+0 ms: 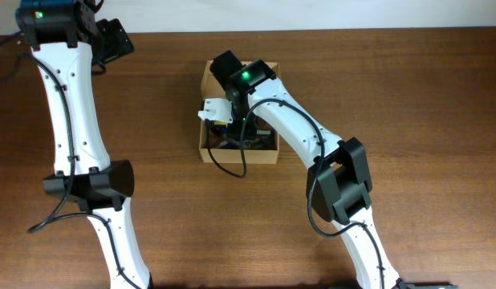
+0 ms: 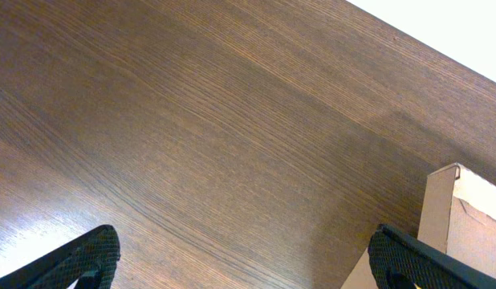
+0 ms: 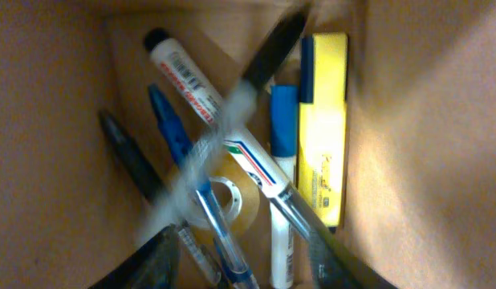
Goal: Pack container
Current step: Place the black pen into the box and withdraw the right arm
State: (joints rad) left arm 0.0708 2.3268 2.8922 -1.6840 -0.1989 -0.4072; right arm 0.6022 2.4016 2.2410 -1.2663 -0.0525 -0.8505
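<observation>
nearest the lens, right wrist view: right pincer (image 3: pixel 236 269), two dark fingers at the lower edge, spread with a clear gap between; nothing visibly pinched. just beyond: blurred long pen (image 3: pixel 240 96), dark-tipped, slanted across the other contents; blur taken as motion, so judged loose rather than gripped.

beneath it, laid roughly lengthwise on the floor of the container (image 1: pixel 264 156): white marker (image 3: pixel 184 72) with black cap; blue pen (image 3: pixel 172 128); dark pen (image 3: pixel 132 160) toward the left wall; blue-capped marker (image 3: pixel 282 128); yellow highlighter (image 3: pixel 322 136) beside the right wall; roll of clear tape (image 3: pixel 232 201), partly under the pens.

overhead view: container, open-topped, set near the middle of the worktop (image 1: pixel 408 96), slightly toward the far edge; right arm (image 1: pixel 296 120) bent over it, wrist lowered into the opening. left pincer (image 2: pixel 248 261): spread wide, gripped nothing, hung over the worktop to the left of the container, not touching it; only a cardboard corner caught at the right edge of the left wrist view.

step in hand, as judged: dropping one more pen into the box, packing well along.

next move, as judged: right wrist raised straight up, clear of the cardboard walls, fingers kept off the slanted pen. pen probably needing to settle flat among the others, else likely to foul the flap lid. flap lid not made out under the arm; position not told.
</observation>
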